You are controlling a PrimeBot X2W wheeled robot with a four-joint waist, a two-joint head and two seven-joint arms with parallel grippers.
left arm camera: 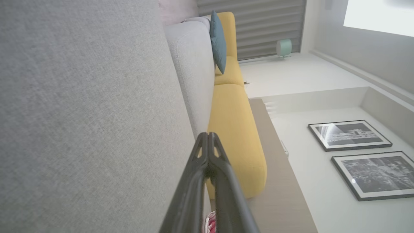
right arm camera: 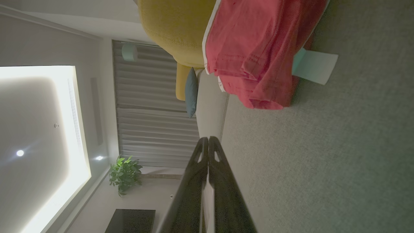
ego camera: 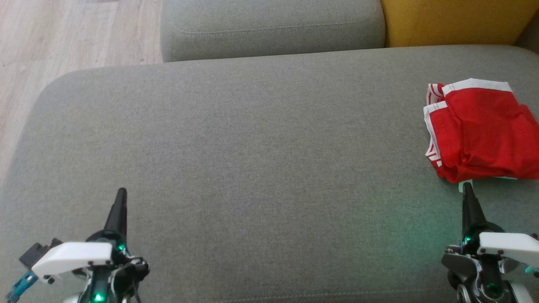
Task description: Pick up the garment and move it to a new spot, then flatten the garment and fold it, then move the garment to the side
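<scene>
head view: red garment (ego camera: 480, 130) on sofa (ego camera: 252, 147), cut off at right (left gripper (ego camera: 121, 192), right gripper (ego camera: 466, 186) clenched, empty).

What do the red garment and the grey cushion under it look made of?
Garment: thin red cloth, possibly cotton, matte; it shows soft creases, stitched hems and white trim. Cushion: grey woven upholstery fabric, matte; a coarse weave and a stitched seam show.
</scene>
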